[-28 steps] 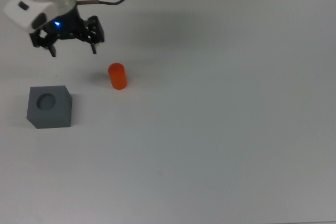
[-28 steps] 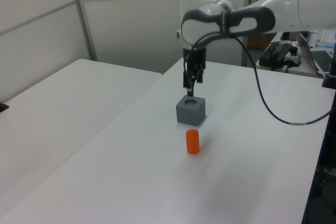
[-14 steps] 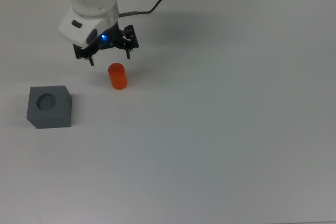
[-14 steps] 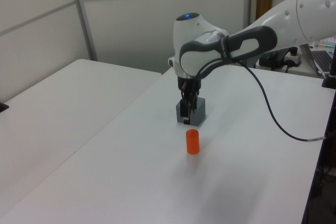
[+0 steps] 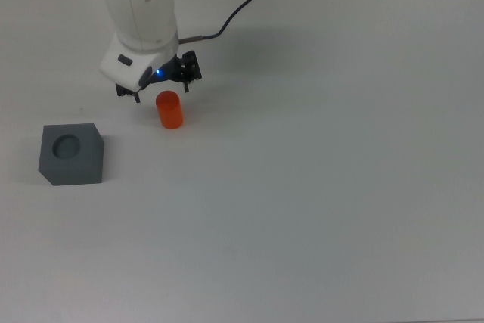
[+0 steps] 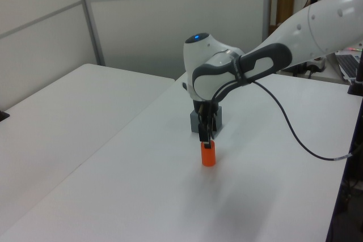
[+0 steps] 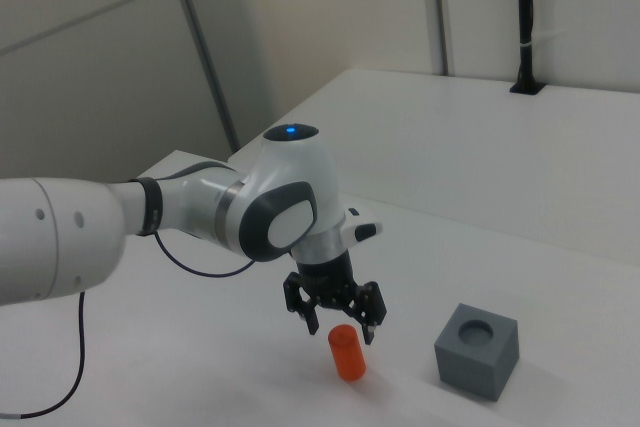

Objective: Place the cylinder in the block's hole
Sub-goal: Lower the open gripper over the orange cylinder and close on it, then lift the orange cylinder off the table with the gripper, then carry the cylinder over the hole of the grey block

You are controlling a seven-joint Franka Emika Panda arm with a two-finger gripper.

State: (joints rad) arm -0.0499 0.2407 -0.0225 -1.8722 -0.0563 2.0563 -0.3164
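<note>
The cylinder [image 5: 169,110] stands upright on the white table [image 5: 318,187], apart from the block [image 5: 70,153]; the gripper [image 7: 338,331], fingers spread, hangs just above it. A misaligned descent could topple it.

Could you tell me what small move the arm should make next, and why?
Probably lower the tool straight down around the cylinder. Its fingers are spread and hang just above the cylinder's top, which stands upright and untouched on the table, apart from the block.
</note>
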